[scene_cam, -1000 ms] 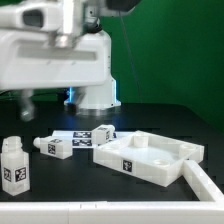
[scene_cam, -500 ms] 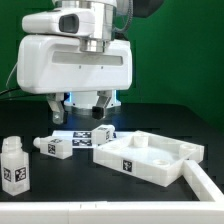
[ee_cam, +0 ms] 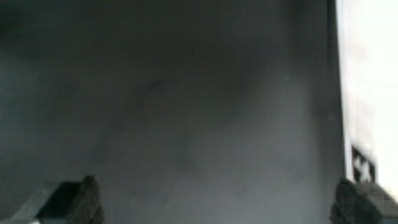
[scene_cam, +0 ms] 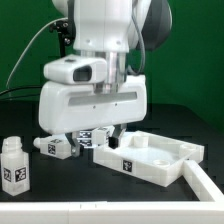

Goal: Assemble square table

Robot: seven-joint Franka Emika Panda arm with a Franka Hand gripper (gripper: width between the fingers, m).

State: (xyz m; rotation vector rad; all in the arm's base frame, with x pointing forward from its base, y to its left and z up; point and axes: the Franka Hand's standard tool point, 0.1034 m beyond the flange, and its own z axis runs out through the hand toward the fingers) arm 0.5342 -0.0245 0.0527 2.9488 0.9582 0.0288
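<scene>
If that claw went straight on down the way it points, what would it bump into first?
Most likely the bare black table: the wrist view shows only dark surface between the fingers of the open claw, with something white beside one. A short white tagged plastic leg lies close, but depth is unclear.

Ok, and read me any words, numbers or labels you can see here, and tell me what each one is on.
No words, brands or numbers can be read.
Black-and-white square tags, patterns without letters: on the upright leg, the lying leg and the side of the square tabletop.
Wrist view: too blurred to read.
</scene>
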